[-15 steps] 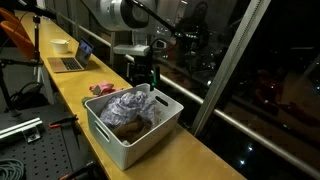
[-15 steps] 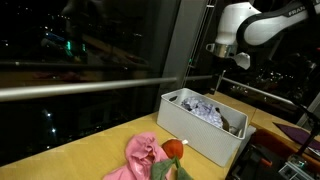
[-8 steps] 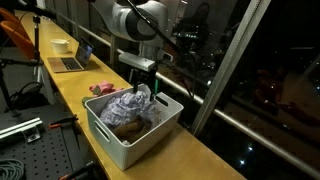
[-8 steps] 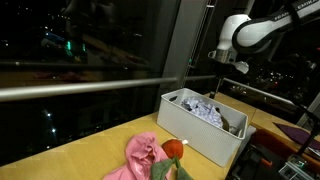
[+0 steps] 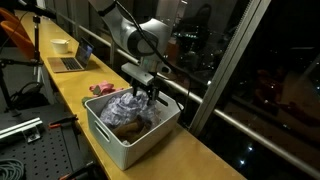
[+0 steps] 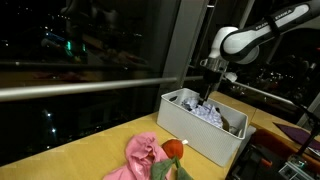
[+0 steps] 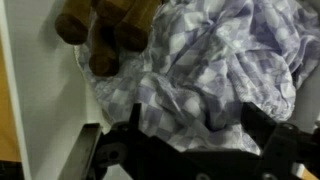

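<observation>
While our gripper [image 5: 148,95] is hanging over the white bin [image 5: 112,148], we are looking straight down on the checked cloth [image 7: 205,65] through the wrist view. The jaws are standing wide apart with nothing between them. The cloth is lying crumpled inside the bin, directly under the jaws, and is filling most of the wrist view. Its folds are rising close to the fingertips [image 7: 136,118], though we cannot tell whether they are touching it. In both exterior views the gripper [image 6: 205,97] is pointing downward near the bin's rim, over the part of the cloth [image 5: 124,102] [image 6: 208,112] that is lying nearer the window.

Beside the cloth, in the same bin, a brown plush toy [image 7: 100,30] is lying close to the white wall. In an exterior view the toy [image 5: 128,128] is sitting on the side of the cloth away from the window, partly tucked under it. The bin's walls are ringing the cloth on all sides and the toy is crowding it on one side, while from above the cloth is lying uncovered.

We are seeing the bin standing on a long wooden table [image 5: 195,160] that is running along a dark window. Just outside the bin a pink cloth [image 6: 140,155] is lying in a heap with a red and green thing [image 6: 173,150] resting against it, and the bin's wall is separating both from the jaws. Farther along the table an open laptop [image 5: 70,62] and a pale bowl [image 5: 61,45] are sitting well apart from the bin.
</observation>
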